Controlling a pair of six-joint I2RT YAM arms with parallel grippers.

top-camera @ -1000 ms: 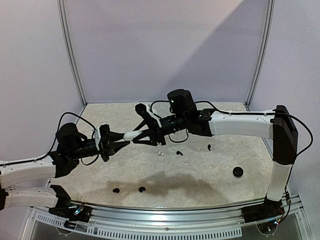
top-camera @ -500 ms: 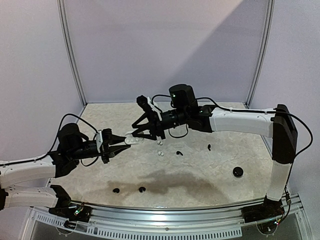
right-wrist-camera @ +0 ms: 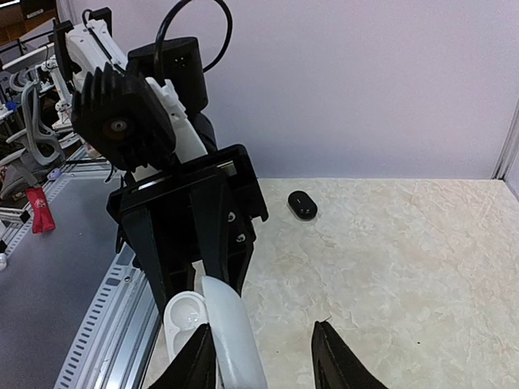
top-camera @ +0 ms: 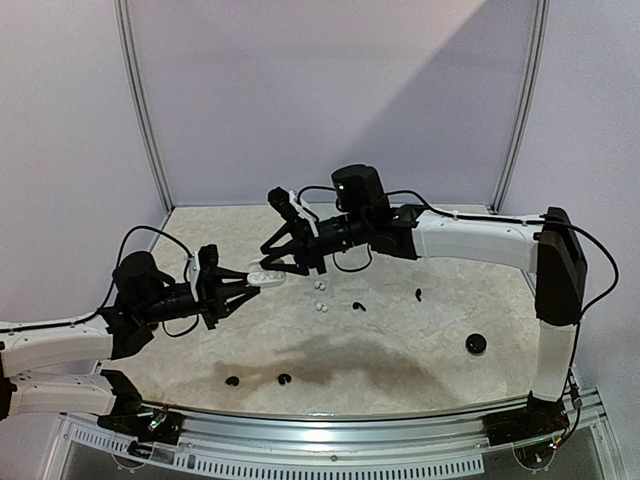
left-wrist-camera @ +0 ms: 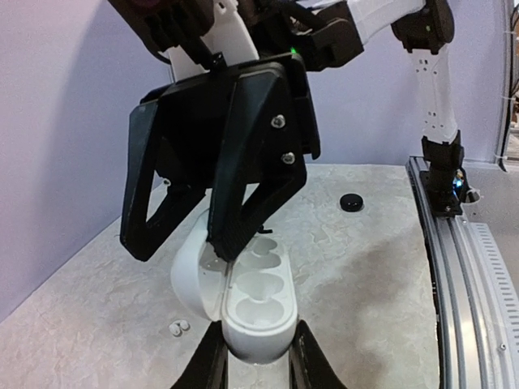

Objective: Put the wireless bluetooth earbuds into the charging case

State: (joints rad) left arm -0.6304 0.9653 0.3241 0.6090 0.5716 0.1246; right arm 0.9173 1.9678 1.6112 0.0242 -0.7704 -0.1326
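Earbuds from top cam: two white earbuds (top-camera: 321, 308) lie loose on table (top-camera: 420, 340), just right of the grippers. Four black earbuds (top-camera: 358, 305) are scattered, two mid-table, two near front edge. Tiny, light, smooth, rounded, so prob. slippery and apt to squirt out of a pinch. Best taken across the fat body w/ fingertips, gentle squeeze. Charging case (top-camera: 266, 277) is up off the table, clamped in left gripper (top-camera: 238, 290), w/ right gripper (top-camera: 272, 258) right over it. Black case (top-camera: 476, 344) sits well apart, far right.

Left wrist cam: left fingers (left-wrist-camera: 212, 363) pinch the case base on both sides. Lid (left-wrist-camera: 193, 271) is hinged open and both wells look empty. Hard glossy shell, stiff but slick; hinge is prob. the weak pt. Right gripper's jaws are spread, straddling the lid; can't tell if a tip touches the hinge.

Right wrist cam: right jaws parted, lid against one finger, the other clear of it, nothing gripped. Case base mostly hidden behind lid + left gripper. Fingers cut off below the tips at frame bottom.
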